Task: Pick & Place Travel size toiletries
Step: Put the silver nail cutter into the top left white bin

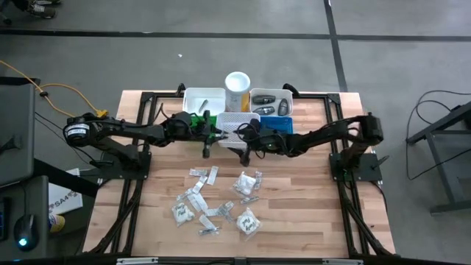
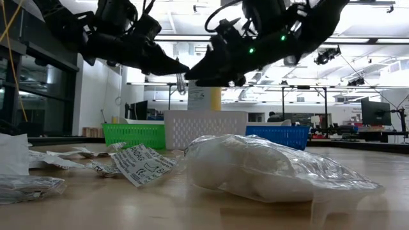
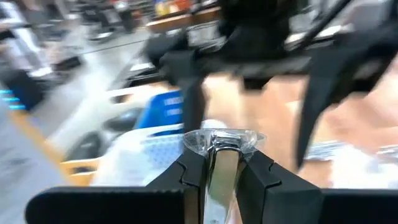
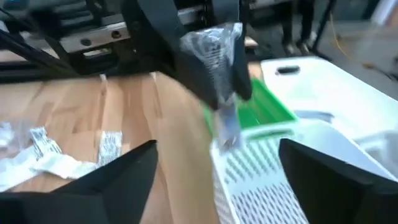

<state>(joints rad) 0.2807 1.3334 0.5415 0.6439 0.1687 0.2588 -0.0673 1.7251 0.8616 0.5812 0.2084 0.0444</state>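
Note:
My left gripper (image 1: pixel 208 140) is shut on a clear crinkly packet (image 4: pixel 214 43) with a silvery stick inside, held over the near edge of the white basket (image 1: pixel 239 126). My right gripper (image 4: pixel 217 180) stands open just to the right of it, tips facing the packet (image 2: pixel 181 83) and touching nothing. In the left wrist view the right gripper's spread fingers (image 3: pixel 193 99) show behind the packet. Several more travel size toiletries (image 1: pixel 217 195), packets and sachets, lie flat on the wooden table near the front. My left gripper pinches the clear packet between its two fingers (image 3: pixel 186 174), coming nearly level from the table's left. The packet's clear edge (image 3: pixel 219 140) sticks out past the fingertips. Its lower end (image 4: pixel 227 130) hangs below the fingers, clear of basket and table.
Behind the grippers stand a green bin (image 1: pixel 197 119), a blue bin (image 1: pixel 278 124), two white bins (image 1: pixel 202 99) (image 1: pixel 271 99), one holding dark oval pieces, and a tall white-and-yellow cylinder (image 1: pixel 237 87). A large clear packet (image 2: pixel 268 169) lies close to the low camera.

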